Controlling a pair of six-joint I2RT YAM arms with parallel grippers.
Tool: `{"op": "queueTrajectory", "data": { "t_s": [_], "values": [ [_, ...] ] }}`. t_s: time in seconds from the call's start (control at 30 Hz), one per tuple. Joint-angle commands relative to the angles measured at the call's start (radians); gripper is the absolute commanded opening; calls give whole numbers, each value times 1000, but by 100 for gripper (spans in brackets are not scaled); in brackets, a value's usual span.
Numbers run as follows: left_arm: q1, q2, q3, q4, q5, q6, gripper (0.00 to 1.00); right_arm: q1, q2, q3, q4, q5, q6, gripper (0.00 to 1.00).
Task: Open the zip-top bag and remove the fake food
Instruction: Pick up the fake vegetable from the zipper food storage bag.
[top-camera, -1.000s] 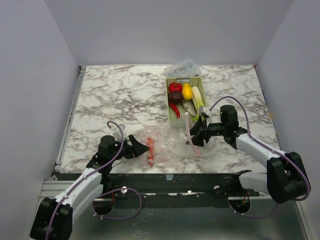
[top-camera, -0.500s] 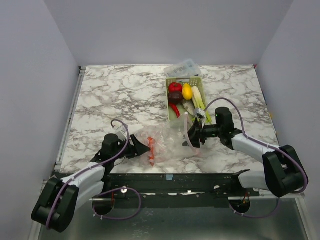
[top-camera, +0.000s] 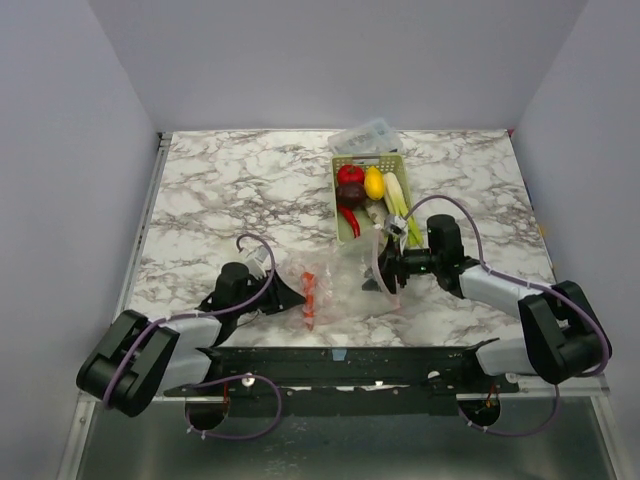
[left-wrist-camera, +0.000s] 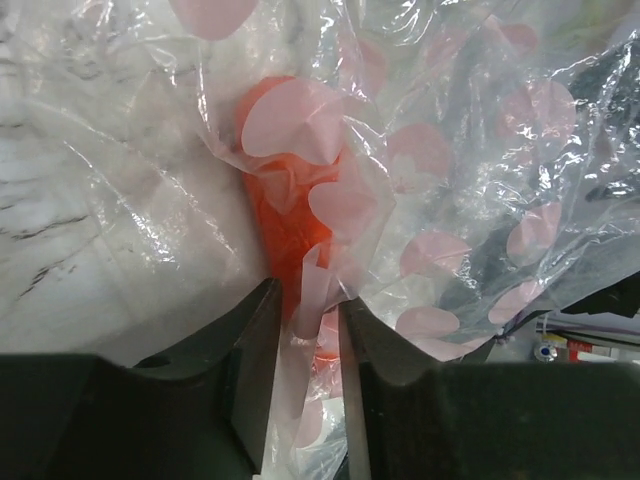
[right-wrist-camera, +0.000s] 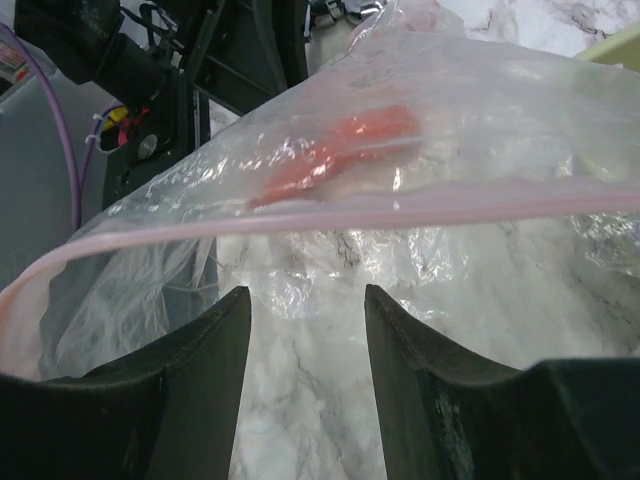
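Left gripper (top-camera: 293, 296), lower left of centre, is clamping a fold of the zip-top bag (top-camera: 345, 285). Orange carrot (left-wrist-camera: 290, 215) is lying inside, just past its tips. Right gripper (top-camera: 386, 272) is sitting at the bag's right edge, jaws apart, with the pink zip strip (right-wrist-camera: 400, 205) crossing over them. Other fake food (top-camera: 372, 186) is sitting in the green basket (top-camera: 365, 160), upper centre.

The clear zip-top bag (left-wrist-camera: 470, 180) is seen dotted pink, pink-edged; an orange carrot (left-wrist-camera: 285, 215) is shown inside. Tabletop (top-camera: 230, 190): white marble, grey-veined. Basket (top-camera: 368, 160): pale green.
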Motion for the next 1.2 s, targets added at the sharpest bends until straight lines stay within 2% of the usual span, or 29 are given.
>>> {"op": "queueTrajectory", "data": {
  "t_s": [0.0, 0.1, 0.3, 0.5, 0.8, 1.17],
  "values": [
    [-52, 66, 40, 123, 28, -18, 24, 10, 45, -12, 66, 24, 83, 52],
    [-89, 126, 58, 181, 26, -39, 18, 15, 77, 2, 73, 34, 126, 52],
    [-159, 271, 76, 340, 27, -106, 15, 26, 146, 18, 94, 46, 185, 52],
    [-210, 374, 71, 497, 6, -171, 14, 51, 170, 11, 134, 131, 235, 53],
    [-260, 388, 107, 462, -29, -180, 13, 131, 257, 58, 121, 266, 289, 53],
    [-311, 440, 158, 449, -38, -187, 14, 194, 286, 82, 104, 324, 332, 53]
  ]
}}
